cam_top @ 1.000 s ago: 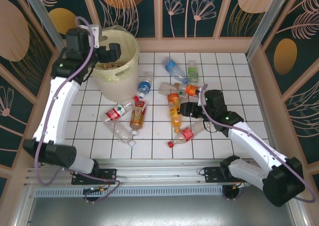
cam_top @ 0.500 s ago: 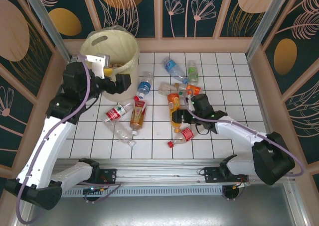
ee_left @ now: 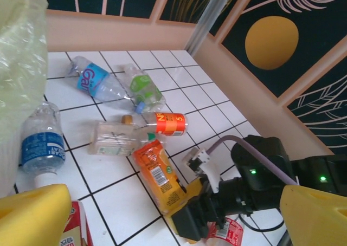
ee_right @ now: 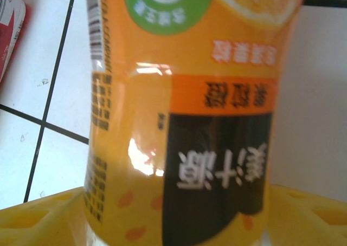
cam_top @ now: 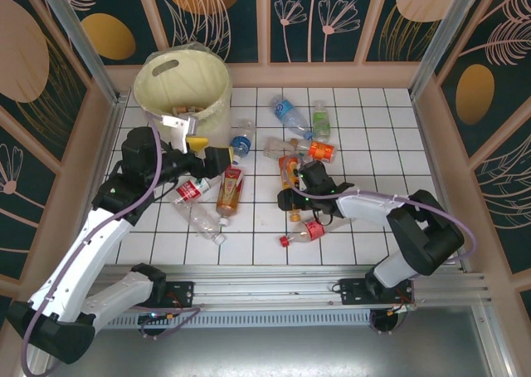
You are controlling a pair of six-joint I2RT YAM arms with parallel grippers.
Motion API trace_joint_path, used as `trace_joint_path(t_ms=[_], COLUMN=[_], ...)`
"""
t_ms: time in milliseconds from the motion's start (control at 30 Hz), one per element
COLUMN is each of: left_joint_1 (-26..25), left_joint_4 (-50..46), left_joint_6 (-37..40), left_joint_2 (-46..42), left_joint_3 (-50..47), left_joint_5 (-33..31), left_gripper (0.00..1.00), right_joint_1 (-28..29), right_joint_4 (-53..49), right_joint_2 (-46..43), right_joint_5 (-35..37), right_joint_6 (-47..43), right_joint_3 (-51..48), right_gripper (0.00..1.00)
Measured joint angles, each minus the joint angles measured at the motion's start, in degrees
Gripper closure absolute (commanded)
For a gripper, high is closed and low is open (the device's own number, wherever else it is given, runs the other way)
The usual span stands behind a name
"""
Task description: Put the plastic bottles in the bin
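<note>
1. Starting far left: the large round pale-cream plastic bin (cam_top: 214, 86), with a clear bag liner, stands in the far-left corner of the white tiled table (cam_top: 382, 144). A few items lie inside, too small to name.
2. The left gripper (cam_top: 211, 152) hovers just right of the bin's foot. Its yellow pads are wide apart with nothing between them. A small clear blue-labelled bottle (cam_top: 241, 140) lies just beside it.
3. Nearer the arms, a clear red-labelled bottle (cam_top: 191, 189), a brown tea bottle (cam_top: 230, 190) and a crumpled clear bottle (cam_top: 205, 219) lie flat, close together.
4. At centre, a clear plastic orange juice bottle (cam_top: 288, 176) lies on its side. The right gripper (cam_top: 289, 199) straddles its near end. The wrist view shows a pad on each side, but I cannot tell whether they are pressing.
5. Further right, a red-capped bottle (cam_top: 309, 227) lies just beside that gripper, and four more bottles lie beyond.
6. Risks, as I judge them:
   - An end grip on a round, full bottle may let it pivot or slip during the lift.
   - The red-capped bottle could be knocked aside.
   - The route to the bin crosses the left arm, so the arms could collide.
</note>
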Motion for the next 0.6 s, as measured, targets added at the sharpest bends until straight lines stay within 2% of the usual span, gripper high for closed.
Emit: trace_joint_path(t_ms=[233,400,600], left_joint_1=[-0.81,-1.95,-5.73], left_joint_4=[4.90,8.31,16.79], left_joint_6=[-3.08,-6.10,-11.04], left_joint_2=[-1.95,-2.08,-1.31], left_joint_3=[-4.94,-8.59,-12.28], left_joint_5=[1.53,2.14,2.75], left_gripper=[0.01,0.01,0.02], right_joint_1=[1.07,1.07,1.33], right_joint_4=[1.11,1.14,2.86], right_joint_2=[1.77,1.03,-6.29], right_joint_5=[1.51,1.90,-0.72], right_joint_6=[0.09,-0.07,-0.09], right_joint_3=[1.29,1.29,1.27], right_gripper=[0.37,0.38,0.38])
